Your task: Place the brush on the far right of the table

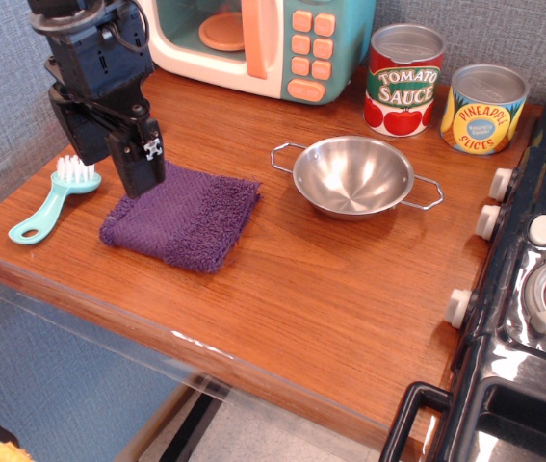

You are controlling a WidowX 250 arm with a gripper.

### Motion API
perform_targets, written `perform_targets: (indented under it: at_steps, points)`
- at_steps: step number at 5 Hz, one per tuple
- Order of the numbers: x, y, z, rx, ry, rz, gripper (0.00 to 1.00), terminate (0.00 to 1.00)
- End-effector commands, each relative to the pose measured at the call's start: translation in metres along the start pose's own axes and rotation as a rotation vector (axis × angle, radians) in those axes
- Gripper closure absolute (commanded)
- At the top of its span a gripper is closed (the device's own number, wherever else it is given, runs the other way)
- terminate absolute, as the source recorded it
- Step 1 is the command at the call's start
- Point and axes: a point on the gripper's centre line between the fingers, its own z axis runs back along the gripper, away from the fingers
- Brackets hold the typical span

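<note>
Teal-handled brush (51,200) lies at the left edge of the wooden table (301,279), long axis diagonal, bristled head toward the rear right, looped end toward the front left. Black gripper (138,173) hangs fingers-down just right of the head, over the purple cloth (191,219), grasping nothing; its opening cannot be told.

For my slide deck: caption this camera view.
Gripper hovers over purple cloth, beside the untouched teal brush at the table's left.
</note>
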Motion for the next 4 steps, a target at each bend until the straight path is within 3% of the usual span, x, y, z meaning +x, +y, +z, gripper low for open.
perform_targets:
  at_steps: [1,3,4]
  points:
    - [0.0,0.0,0.0,0.0,0.0,0.0,0.0,0.0]
    - [0.006,0.059,-0.009,0.027,0.009,0.156,0.0,0.0]
    - [-0.003,0.093,-0.014,0.112,0.006,0.233,0.0,0.0]
